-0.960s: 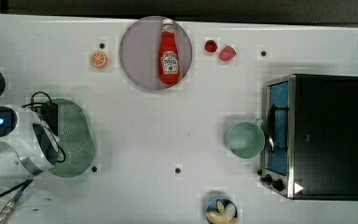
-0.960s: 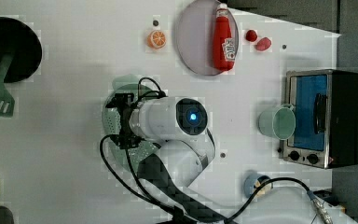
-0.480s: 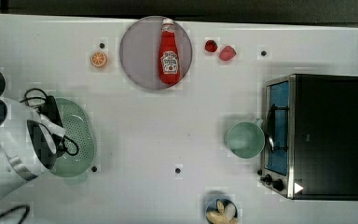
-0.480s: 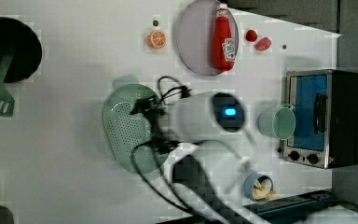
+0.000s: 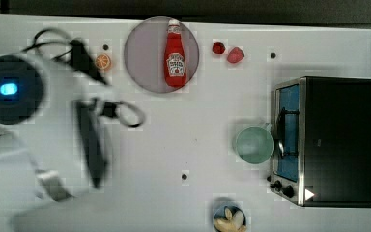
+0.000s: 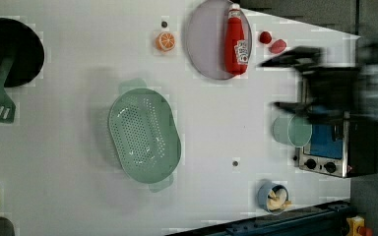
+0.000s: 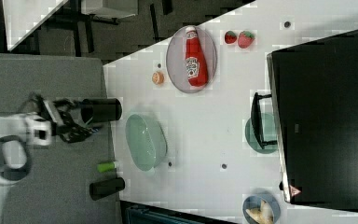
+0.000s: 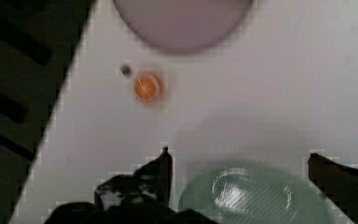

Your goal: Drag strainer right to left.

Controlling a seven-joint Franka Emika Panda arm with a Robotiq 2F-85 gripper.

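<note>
Pale mint-green oval plastic strainer (image 6: 144,135) with a perforated inside and small tab handles, resting upright on the white bench (image 6: 78,147) toward the left view's left of centre, well apart from the small round mint-green mug (image 6: 291,131) that sits just beside the black and silver toaster oven (image 6: 338,147). In the right view the strainer (image 7: 145,141) lies near the bench edge on the right view's left side. The end effector (image 8: 237,170) is released, its two dark fingers (image 8: 161,170) spread wide with the strainer (image 8: 254,196) below and between them, not touched by either finger; nothing is grasped. In the top view the white robot arm (image 5: 43,125) with its black cables covers the top view's left part of the bench. A grey-lilac round plate (image 6: 211,39) carries a red ketchup bottle (image 6: 237,40) lying on its side; an orange half (image 6: 165,42) lies just beside the plate, and two red strawberries (image 6: 271,42) lie on its other side. A small blue bowl (image 6: 271,195) holding pale pieces stands near the toaster oven.
</note>
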